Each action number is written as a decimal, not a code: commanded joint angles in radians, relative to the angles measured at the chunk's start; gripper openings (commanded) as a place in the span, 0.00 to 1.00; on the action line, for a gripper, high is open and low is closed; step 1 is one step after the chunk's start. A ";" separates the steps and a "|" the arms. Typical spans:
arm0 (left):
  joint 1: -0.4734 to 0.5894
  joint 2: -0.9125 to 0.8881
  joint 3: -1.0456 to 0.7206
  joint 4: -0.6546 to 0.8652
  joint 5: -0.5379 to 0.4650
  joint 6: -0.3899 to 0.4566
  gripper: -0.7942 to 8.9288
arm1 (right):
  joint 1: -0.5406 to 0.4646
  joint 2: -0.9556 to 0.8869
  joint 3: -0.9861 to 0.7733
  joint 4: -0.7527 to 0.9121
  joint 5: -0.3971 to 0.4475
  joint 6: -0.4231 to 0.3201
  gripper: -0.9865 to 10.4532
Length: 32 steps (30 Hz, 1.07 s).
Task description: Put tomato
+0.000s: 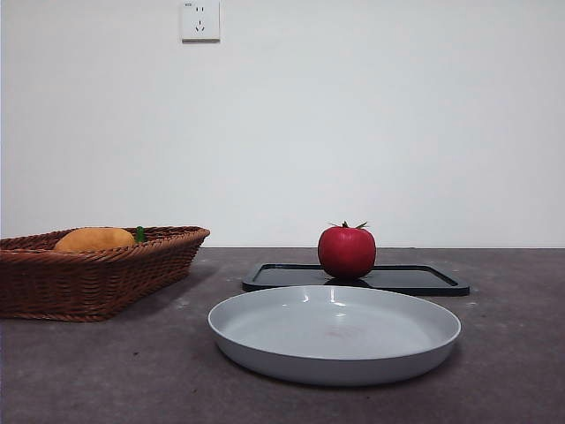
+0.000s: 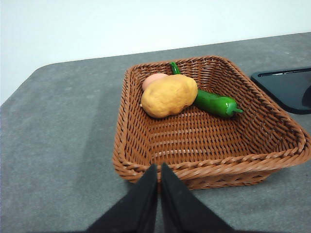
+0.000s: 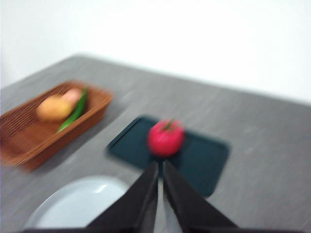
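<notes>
The tomato, round and glossy red with a small green stem, stands on a flat black tray behind a grey plate. It also shows, blurred, in the right wrist view, on the tray. My right gripper is shut and empty, held above the table short of the tomato. My left gripper is shut and empty, above the table short of the wicker basket. Neither arm shows in the front view.
The brown wicker basket stands at the left and holds an orange-yellow fruit, a green pepper and a pinkish item. A wall with a socket lies behind the table.
</notes>
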 commanded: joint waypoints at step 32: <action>0.002 -0.002 -0.021 -0.009 0.000 -0.010 0.09 | -0.159 -0.427 -0.719 0.306 0.335 0.029 0.09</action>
